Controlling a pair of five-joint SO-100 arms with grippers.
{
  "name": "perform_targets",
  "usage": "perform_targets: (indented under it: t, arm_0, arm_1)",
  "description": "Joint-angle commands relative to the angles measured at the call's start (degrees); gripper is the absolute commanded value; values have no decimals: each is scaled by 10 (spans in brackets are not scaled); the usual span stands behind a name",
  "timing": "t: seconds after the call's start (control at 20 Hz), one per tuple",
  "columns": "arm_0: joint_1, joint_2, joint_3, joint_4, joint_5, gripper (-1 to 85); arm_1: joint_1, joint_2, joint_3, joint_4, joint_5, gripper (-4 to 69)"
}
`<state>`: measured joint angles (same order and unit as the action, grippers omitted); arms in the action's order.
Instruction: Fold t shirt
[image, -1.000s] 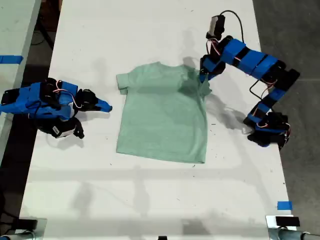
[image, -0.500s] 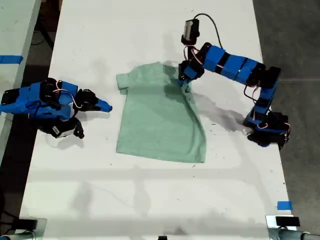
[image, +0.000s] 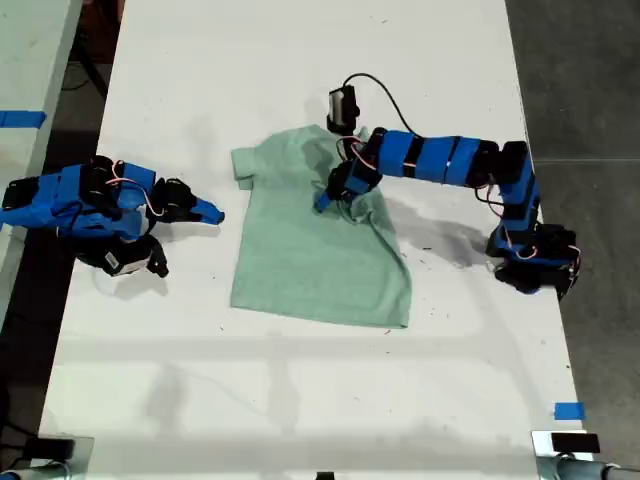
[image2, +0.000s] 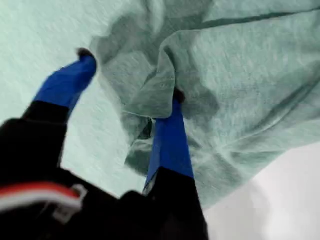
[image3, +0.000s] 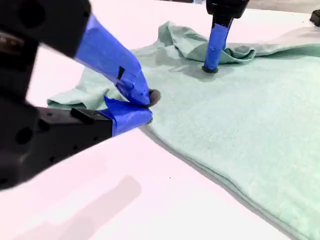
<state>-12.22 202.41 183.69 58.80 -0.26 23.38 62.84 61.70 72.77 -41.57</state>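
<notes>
The t shirt (image: 320, 240) lies mid-table, one sleeve pinched in my first gripper (image: 335, 193) above its chest; thin cloth could slip free and flop back. My second gripper (image: 208, 212), jaws together, rests alongside

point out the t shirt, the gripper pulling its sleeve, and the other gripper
t shirt (image: 310, 260), exterior view, on the flat body cloth.
my first gripper (image2: 131, 80), first wrist view, midway between its blue fingertips, cloth bunched there.
my second gripper (image: 214, 213), exterior view, at the blue tip beside the shirt.
</notes>
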Motion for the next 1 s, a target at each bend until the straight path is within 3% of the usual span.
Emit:
perform_targets:
  t: [0.0,0.1,0.25,0.45,0.6,0.75,0.85,0.95]
  arm_0:
    - [5,3,8,1,-6,8]
    - [5,3,8,1,-6,8]
    - [4,3,8,1,-6,8]
    - [4,3,8,1,-7,7]
    - [3,3,8,1,-7,8]
    - [2,3,8,1,-7,4]
    - [3,3,9,2,-12,-1]
    - [3,3,9,2,-16,-1]
  arm_1:
    - [-4,52,-51,25,-9,380]
    - [16,102,-54,91,11,367]
    - [76,213,-48,274,97,330]
    - [76,606,201,279,165,319]
    - [14,874,371,273,238,302]
    - [-44,1105,621,227,275,281]
    - [-106,1338,827,144,298,231]
    - [-145,1361,922,129,313,175]
